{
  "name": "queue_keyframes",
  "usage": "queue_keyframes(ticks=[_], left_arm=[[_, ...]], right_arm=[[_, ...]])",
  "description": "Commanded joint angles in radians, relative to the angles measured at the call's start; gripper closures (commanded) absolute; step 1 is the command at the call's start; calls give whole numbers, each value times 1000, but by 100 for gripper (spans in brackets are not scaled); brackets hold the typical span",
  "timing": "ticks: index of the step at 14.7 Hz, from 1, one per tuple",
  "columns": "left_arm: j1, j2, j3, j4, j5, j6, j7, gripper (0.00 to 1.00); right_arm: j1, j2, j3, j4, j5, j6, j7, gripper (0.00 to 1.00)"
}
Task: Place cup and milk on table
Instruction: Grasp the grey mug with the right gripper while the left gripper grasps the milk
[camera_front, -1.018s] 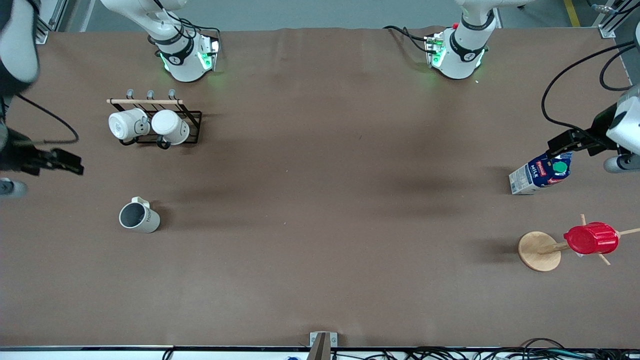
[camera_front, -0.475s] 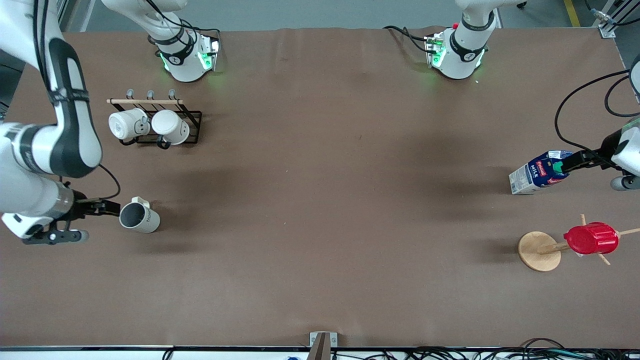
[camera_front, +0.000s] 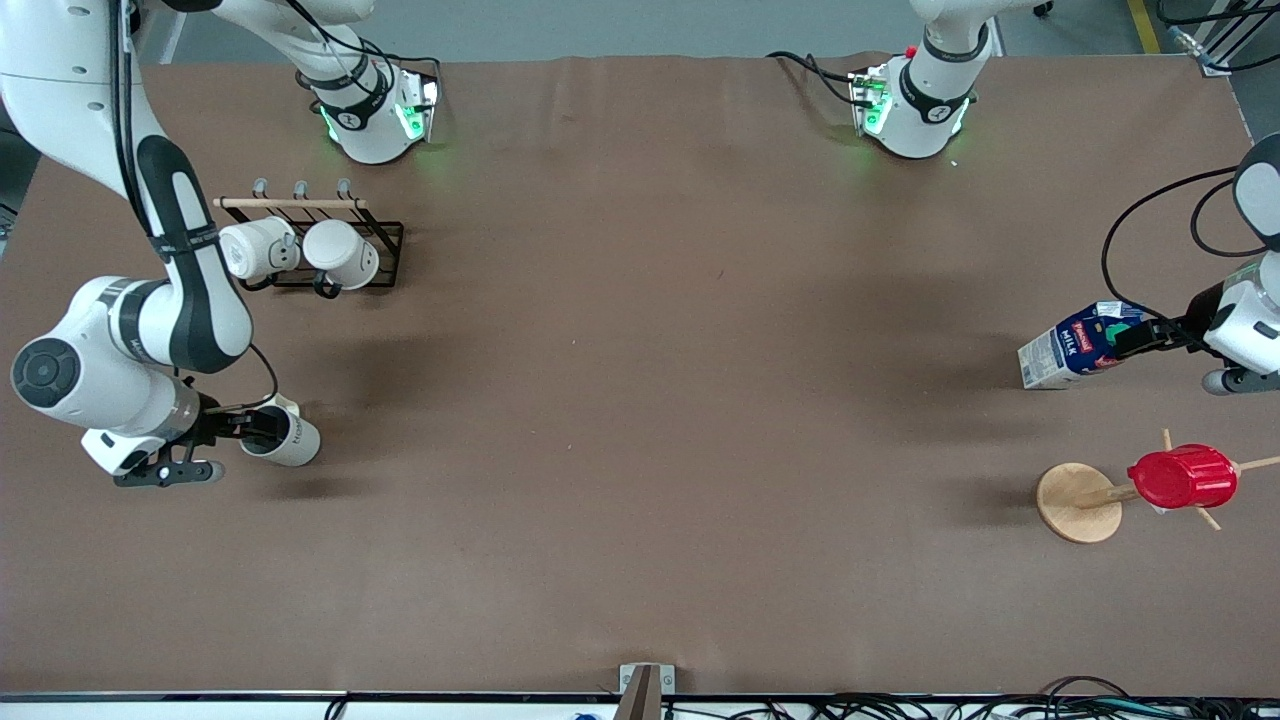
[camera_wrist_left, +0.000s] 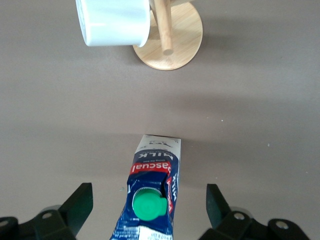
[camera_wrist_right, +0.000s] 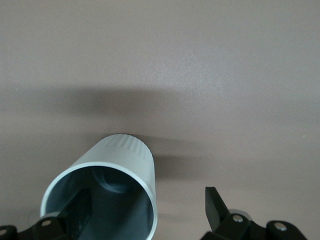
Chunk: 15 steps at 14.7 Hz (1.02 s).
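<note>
Cup (camera_front: 285, 437) sits toward the right arm's end of the bench (camera_front: 640, 420), nearer the camera than the rack of two white mugs (camera_front: 300, 250). Right tool (camera_front: 255, 425) spread wide, one finger dipped inside the dark interior, the other outside the wall, so it looks set for a rim pinch! Off-white, small handle, faint lettering. Milk (camera_front: 1078, 345) stands at the left arm's end, blue-and-white, green cap (camera_wrist_left: 148, 206). Left tool (camera_wrist_left: 149, 207) straddles its top, fingers wide and clear of the carton, apparently lined up to close. Red cup (camera_front: 1182, 477) hangs on its wooden stand nearby.
</note>
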<state>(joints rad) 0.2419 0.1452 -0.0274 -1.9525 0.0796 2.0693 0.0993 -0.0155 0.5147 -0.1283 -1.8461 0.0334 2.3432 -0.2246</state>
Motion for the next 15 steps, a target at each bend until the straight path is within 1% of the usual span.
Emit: queue_keyframes(ticks=[1,2,3,4,5,6,8,12,14,15], left_arm=[[11,8,-6,-25,3,35,3,0],[13,11,-6,-37,3,43,5,0],[14,11,-6,-52,3,57,10,0],[20,10,-8,-72,3,78,10,0],[20,10,-8,-86,3,86,10,0],[20,8,-8,-95,3,87,11,0],[20,5,-8,-112,2,87,14,0],[31,7,-8,-129,2,94,16,0],[34,7,-8,-135,2,98,39,2],[43,8,-8,-137,2,100,45,6]], right_arm=[[-9,-7,9,-33,22,31,-19,2],[-9,-4,9,-31,23,33,-19,6],[-11,5,9,-31,25,34,-19,14],[-11,8,9,-31,39,41,-19,35],[-11,10,9,-31,51,42,-19,64],[-11,10,9,-31,56,42,-18,99],[-14,10,9,-31,71,41,-19,100],[-14,8,9,-21,72,30,-18,100],[-12,4,9,-15,74,12,-16,100],[-8,-4,9,5,74,-23,-12,100]])
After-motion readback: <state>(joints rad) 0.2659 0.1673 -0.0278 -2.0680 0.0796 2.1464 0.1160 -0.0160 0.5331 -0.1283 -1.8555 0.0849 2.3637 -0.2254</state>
